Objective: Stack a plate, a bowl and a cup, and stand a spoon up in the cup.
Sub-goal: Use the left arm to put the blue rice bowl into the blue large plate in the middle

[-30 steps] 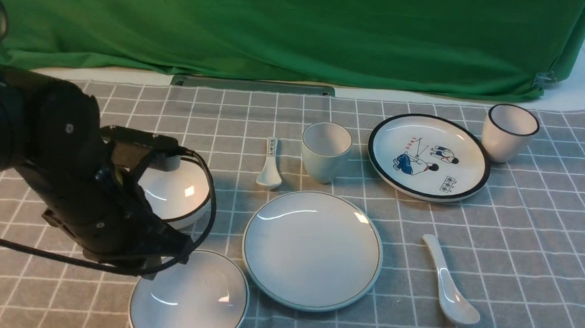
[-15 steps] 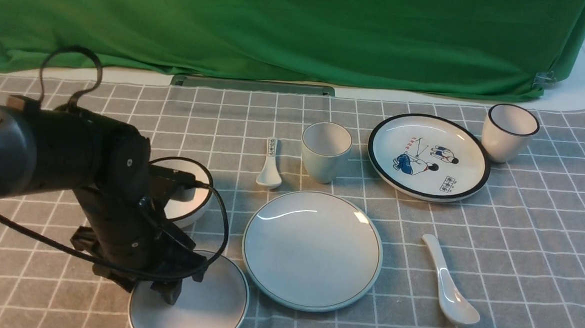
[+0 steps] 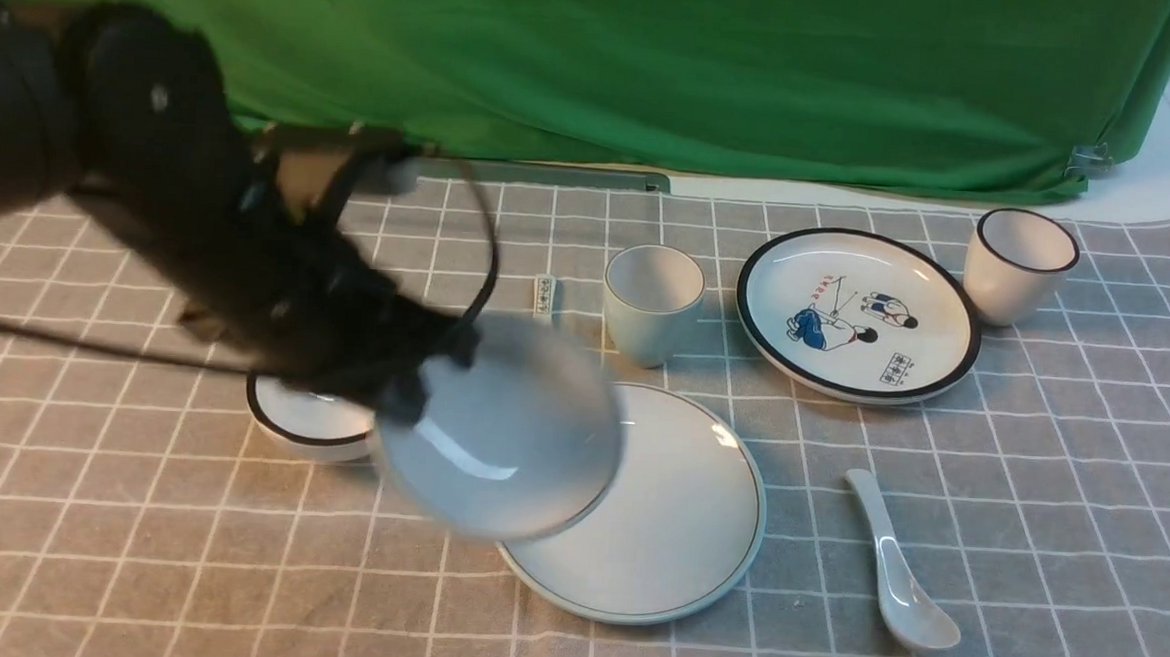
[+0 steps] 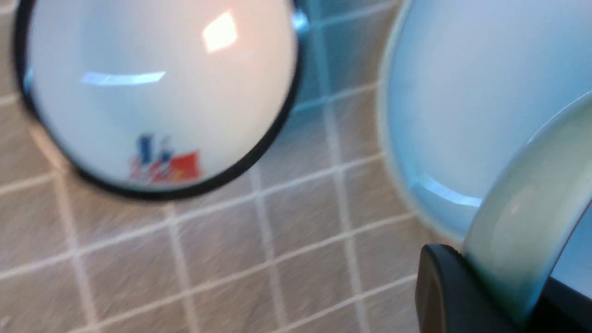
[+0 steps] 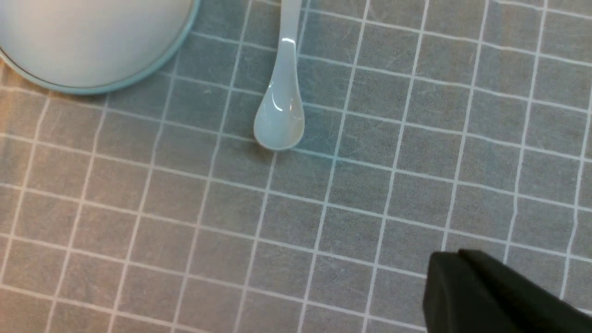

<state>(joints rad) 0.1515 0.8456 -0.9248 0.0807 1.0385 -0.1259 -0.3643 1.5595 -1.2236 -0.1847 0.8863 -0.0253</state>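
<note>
1. left gripper (image 3: 403, 396) pinching the bowl (image 3: 504, 434) by its rim. Bowl's tilted, blurry, up off the cloth (image 3: 1037, 492), over the plate (image 3: 680, 519) left edge.
2. right gripper (image 5: 481, 296) pressed together, high above the cloth, w/o touching it.

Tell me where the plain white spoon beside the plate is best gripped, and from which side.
Grip the spoon at mid-handle, from straight above, jaws across it. It lies flat on the cloth, hollow side up; the handle is slim and nearly straight, while the scoop end is wide, rounded and glossy. The plate lies apart, so both sides are free.
</note>
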